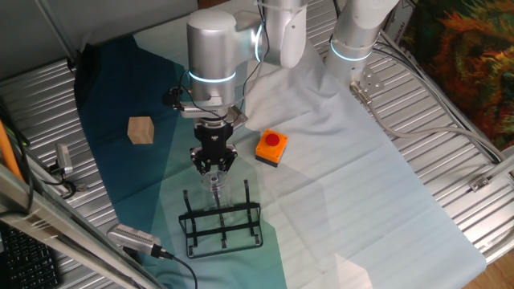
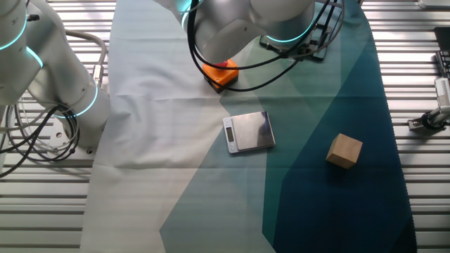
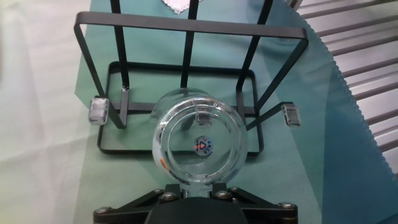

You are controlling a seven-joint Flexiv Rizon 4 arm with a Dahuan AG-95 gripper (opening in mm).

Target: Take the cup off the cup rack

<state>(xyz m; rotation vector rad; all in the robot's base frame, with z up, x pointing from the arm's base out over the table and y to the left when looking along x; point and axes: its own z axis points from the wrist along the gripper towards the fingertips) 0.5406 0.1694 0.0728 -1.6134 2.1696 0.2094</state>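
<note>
The cup [image 3: 199, 144] is clear glass and fills the middle of the hand view, its round base facing the camera. My gripper [image 3: 199, 186] is shut on the cup's side at the bottom edge of that view. Just behind and below the cup stands the black wire cup rack [image 3: 186, 25], and one prong tip shows through the glass. I cannot tell whether the cup touches a prong. From the fixed view on the rack's side, the gripper [image 1: 214, 167] points down with the faint cup [image 1: 215, 183] hanging just above the back of the cup rack [image 1: 222, 221].
An orange button box [image 1: 271, 148] sits right of the gripper and a tan wooden cube [image 1: 140, 130] to its left. A small digital scale lies mid-cloth. A second arm [image 2: 49, 63] stands at the cloth's edge. Cameras on stands [image 1: 135, 238] sit near the rack.
</note>
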